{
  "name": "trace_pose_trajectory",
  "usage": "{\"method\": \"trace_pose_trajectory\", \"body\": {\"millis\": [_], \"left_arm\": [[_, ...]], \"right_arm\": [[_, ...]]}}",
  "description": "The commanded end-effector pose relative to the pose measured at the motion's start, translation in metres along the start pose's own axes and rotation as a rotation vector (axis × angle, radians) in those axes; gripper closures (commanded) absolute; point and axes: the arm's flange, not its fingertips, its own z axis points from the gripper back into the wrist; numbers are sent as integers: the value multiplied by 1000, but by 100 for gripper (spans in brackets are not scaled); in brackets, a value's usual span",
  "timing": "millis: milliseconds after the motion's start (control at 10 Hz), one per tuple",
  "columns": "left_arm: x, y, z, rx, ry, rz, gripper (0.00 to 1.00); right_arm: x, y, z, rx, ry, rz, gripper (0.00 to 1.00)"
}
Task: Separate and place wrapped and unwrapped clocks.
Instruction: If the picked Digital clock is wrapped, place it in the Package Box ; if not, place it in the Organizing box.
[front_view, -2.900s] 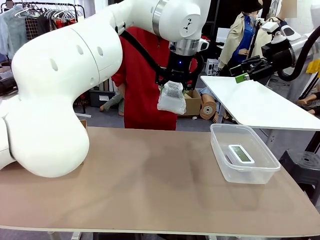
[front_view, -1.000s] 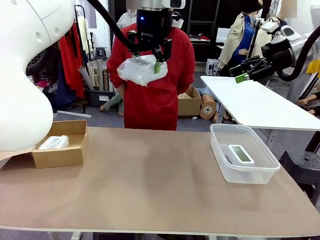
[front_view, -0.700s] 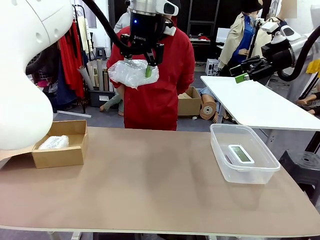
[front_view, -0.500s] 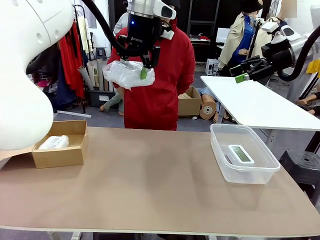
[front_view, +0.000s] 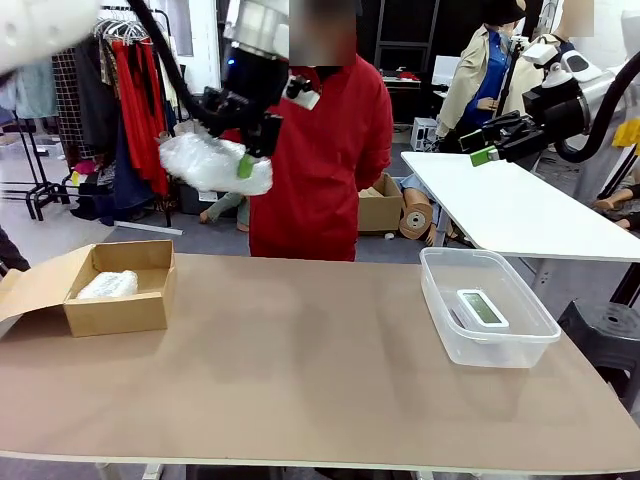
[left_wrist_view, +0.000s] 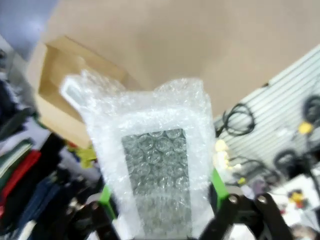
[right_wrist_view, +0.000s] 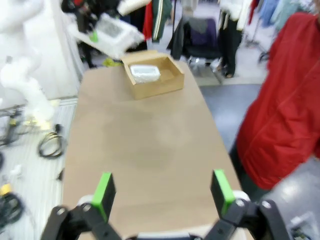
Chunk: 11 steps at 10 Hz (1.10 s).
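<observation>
My left gripper (front_view: 238, 157) is high above the table's far left, shut on a wrapped clock (front_view: 211, 163) in crinkly bubble wrap. The left wrist view shows the same wrapped clock (left_wrist_view: 156, 175) between the green pads (left_wrist_view: 217, 182), its dark face showing through. A second wrapped clock (front_view: 108, 285) lies in the open cardboard box (front_view: 130, 312) at the table's left, seen also as a bundle (right_wrist_view: 144, 73) in the box (right_wrist_view: 155, 86) from the right wrist. The unwrapped white clock (front_view: 482, 307) lies in the clear plastic tub (front_view: 440, 320) on the right. My right gripper (front_view: 487, 148) hangs open, high at the right.
A person in a red coat (front_view: 320, 170) stands behind the table's far edge. A white side table (front_view: 520, 205) is behind the tub. Clothes racks (front_view: 130, 90) line the back left. The brown tabletop (front_view: 300, 370) between box and tub is bare.
My left arm has swung leftwards and a little higher with the wrapped clock, from in front of the person toward the space above the box. The right arm has not moved.
</observation>
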Motion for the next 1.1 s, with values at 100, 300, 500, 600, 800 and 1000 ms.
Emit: {"method": "trace_pose_trajectory", "body": {"millis": [100, 300, 500, 600, 800, 1000], "left_arm": [[-69, -1, -109, 7, -190, 174, 100], [-59, 19, -113, 6, -401, 410, 100], [-53, 32, -114, 8, -458, 533, 100], [-49, 38, -114, 0, -468, 617, 100], [-47, 44, -113, -41, -463, 555, 100], [-47, 44, -113, -41, -463, 555, 100]], "right_arm": [[1, 1, 1, 6, -4, 18, 0], [1, 1, 1, 6, -4, 18, 0], [1, 1, 1, 6, -4, 18, 0], [1, 1, 1, 6, -4, 18, 0], [1, 1, 1, 6, -4, 18, 0], [1, 1, 1, 6, -4, 18, 0]]}}
